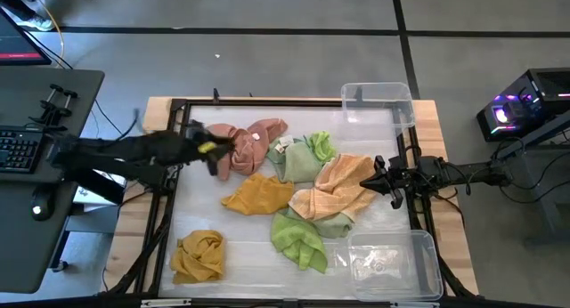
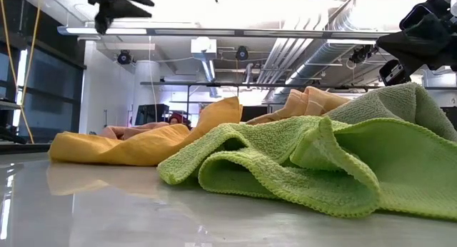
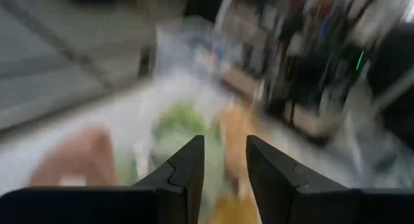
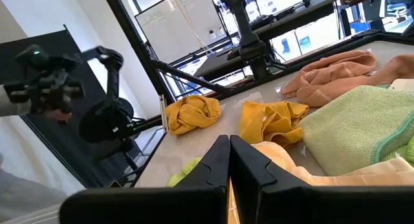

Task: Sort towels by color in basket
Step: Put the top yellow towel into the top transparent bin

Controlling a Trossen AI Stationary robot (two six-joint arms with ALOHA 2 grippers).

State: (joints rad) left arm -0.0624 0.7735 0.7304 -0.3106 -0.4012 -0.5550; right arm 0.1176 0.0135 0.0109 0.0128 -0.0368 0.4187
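Note:
Several small towels lie in a loose heap on the table: two salmon pink ones (image 1: pixel 249 141), several green ones, a mustard one (image 1: pixel 258 194), a peach one (image 1: pixel 334 194), and a second mustard one (image 1: pixel 198 255) lying apart near the front left. My left gripper (image 1: pixel 214 152) (image 3: pixel 224 143) hovers open and empty above the left end of the pink towels, high above the table in the low view (image 2: pixel 107 8). My right gripper (image 1: pixel 381 179) (image 4: pixel 229 141) is shut and hangs raised over the peach towel's right edge (image 2: pixel 421 33).
Two clear plastic bins stand on the table's right side, one at the far corner (image 1: pixel 378 103) and one at the near corner (image 1: pixel 392 259). A black frame (image 1: pixel 178 108) runs round the work area. Bare white table surface shows at the far left and in front.

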